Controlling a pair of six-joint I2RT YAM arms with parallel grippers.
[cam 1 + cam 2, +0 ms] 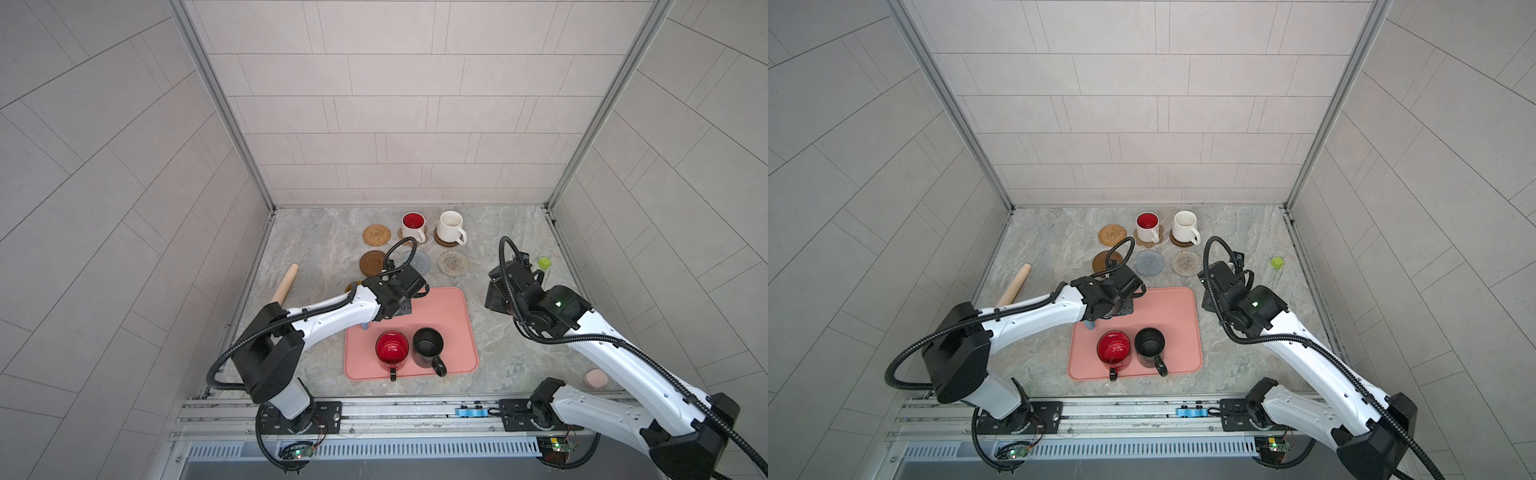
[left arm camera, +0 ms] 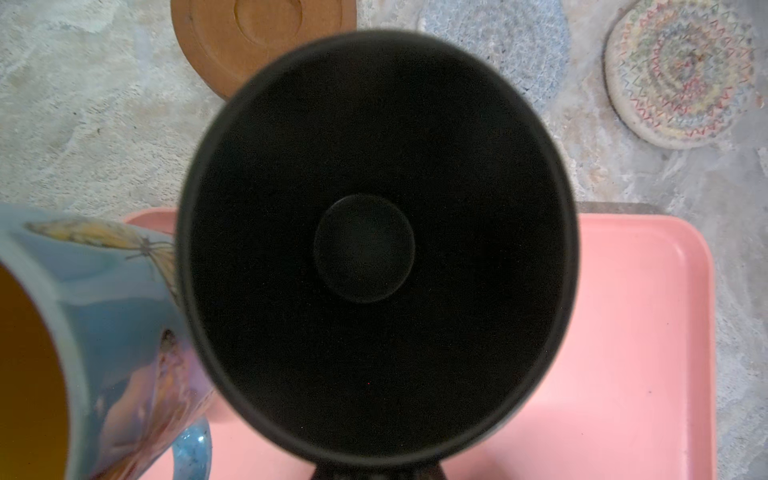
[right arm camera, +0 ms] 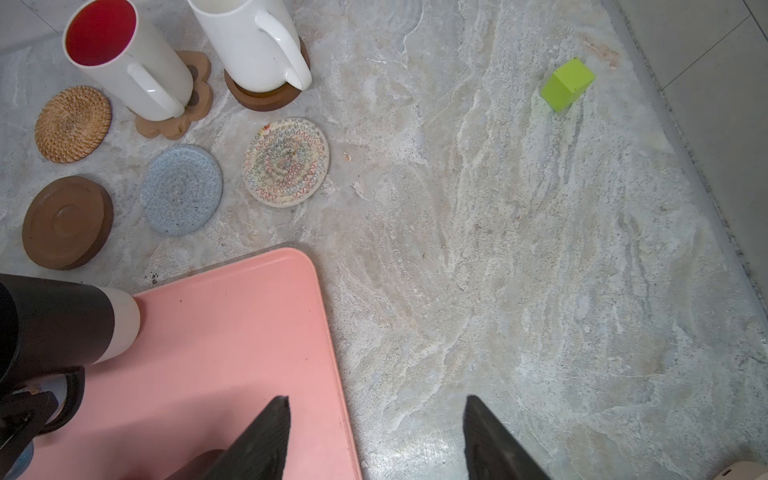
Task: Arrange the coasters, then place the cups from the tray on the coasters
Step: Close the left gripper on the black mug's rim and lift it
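Pale grey rectangular tiles, laid staggered, cover the back wall (image 1: 407, 104) and both side walls (image 1: 104, 208), filling the upper part and edges of both top views. Silvery metal posts (image 1: 221, 104) run down the two rear corners. The bench (image 1: 316, 249) is grey-beige marbled stone, evenly lit with soft shadows. A metal rail (image 1: 395, 415) and a slotted grille (image 1: 415, 449) cross the bottom of the frame.
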